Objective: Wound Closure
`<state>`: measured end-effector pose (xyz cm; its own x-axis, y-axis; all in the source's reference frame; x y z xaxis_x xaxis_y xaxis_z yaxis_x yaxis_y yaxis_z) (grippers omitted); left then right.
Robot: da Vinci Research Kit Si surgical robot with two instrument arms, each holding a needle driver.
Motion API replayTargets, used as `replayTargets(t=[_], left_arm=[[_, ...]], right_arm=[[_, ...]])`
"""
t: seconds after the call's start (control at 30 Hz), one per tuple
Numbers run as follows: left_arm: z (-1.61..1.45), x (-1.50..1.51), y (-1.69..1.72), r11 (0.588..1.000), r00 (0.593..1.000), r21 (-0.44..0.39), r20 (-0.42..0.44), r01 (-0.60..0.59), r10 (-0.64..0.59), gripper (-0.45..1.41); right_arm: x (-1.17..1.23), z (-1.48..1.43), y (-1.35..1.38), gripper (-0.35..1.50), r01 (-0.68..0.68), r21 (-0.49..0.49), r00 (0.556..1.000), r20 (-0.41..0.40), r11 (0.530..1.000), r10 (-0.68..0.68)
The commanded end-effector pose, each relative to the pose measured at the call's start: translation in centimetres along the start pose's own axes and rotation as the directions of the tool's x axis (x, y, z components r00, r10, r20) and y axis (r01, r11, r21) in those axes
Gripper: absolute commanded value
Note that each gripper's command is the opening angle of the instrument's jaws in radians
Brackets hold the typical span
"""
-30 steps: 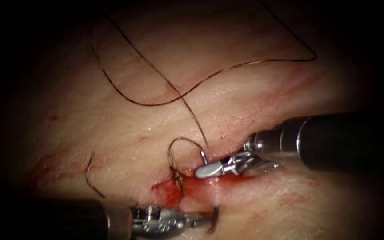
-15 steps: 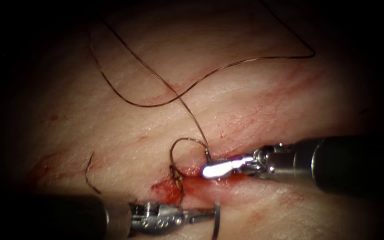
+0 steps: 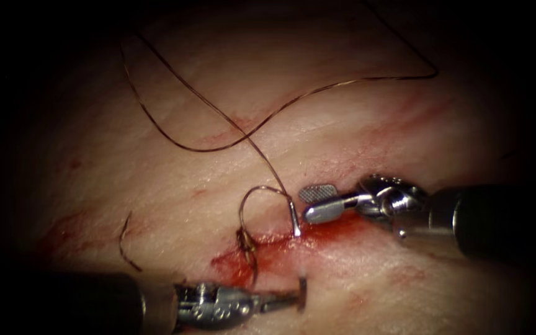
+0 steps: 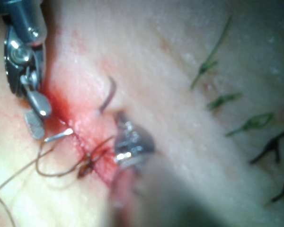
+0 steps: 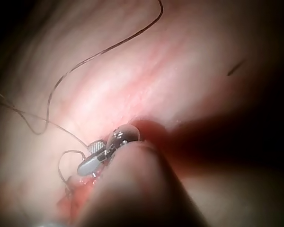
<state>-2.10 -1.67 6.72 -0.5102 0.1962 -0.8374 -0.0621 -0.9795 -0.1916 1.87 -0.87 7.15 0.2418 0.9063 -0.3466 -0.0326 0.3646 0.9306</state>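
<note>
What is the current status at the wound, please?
Left tool shut on curved steel needle near its tip. Right tool open, empty. Needle tail stands from red cut; dark thread trails.

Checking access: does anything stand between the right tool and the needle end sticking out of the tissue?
Nothing visible. The right tool, open and empty, lies just beside that needle end; left tool grips the needle's other end.

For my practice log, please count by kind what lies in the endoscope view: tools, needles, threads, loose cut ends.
Tools: 2. The left tool is shut on the needle near one end; the right tool is open and holds nothing.
Needle: 1, in the tissue.
Thread: 1.
Cut end of thread: 1.
Total: 5.
</note>
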Motion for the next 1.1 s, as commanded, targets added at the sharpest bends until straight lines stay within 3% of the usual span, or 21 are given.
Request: replayTargets(t=[0.03,0.17,0.6,0.87,1.1], left_arm=[[0.06,-0.02,0.07,1.000,1.000,0.002,-0.014,-0.014,0.014,-0.18],[0.03,0.02,0.14,0.998,0.997,0.025,-0.050,-0.064,0.065,0.00],[-0.10,0.23,0.17,0.991,0.983,0.091,-0.141,-0.103,0.115,0.72],[-0.13,0.46,0.03,0.985,0.971,0.133,-0.195,-0.111,0.136,0.74],[0.01,0.39,-0.06,0.983,0.972,0.142,-0.191,-0.114,0.140,0.64]], right_arm=[[-0.02,0.04,0.03,1.26,0.019,-0.012,1.000,0.016,1.000,-0.019],[0.02,-0.05,-0.01,1.25,0.062,-0.024,0.997,0.050,0.998,-0.061],[-0.11,-0.34,0.13,1.23,0.098,-0.074,0.995,0.029,0.992,-0.096],[-0.28,-0.33,0.22,1.23,0.104,-0.080,0.994,0.032,0.991,-0.102],[-0.36,-0.29,0.24,1.21,0.110,-0.085,0.994,0.035,0.990,-0.108]])
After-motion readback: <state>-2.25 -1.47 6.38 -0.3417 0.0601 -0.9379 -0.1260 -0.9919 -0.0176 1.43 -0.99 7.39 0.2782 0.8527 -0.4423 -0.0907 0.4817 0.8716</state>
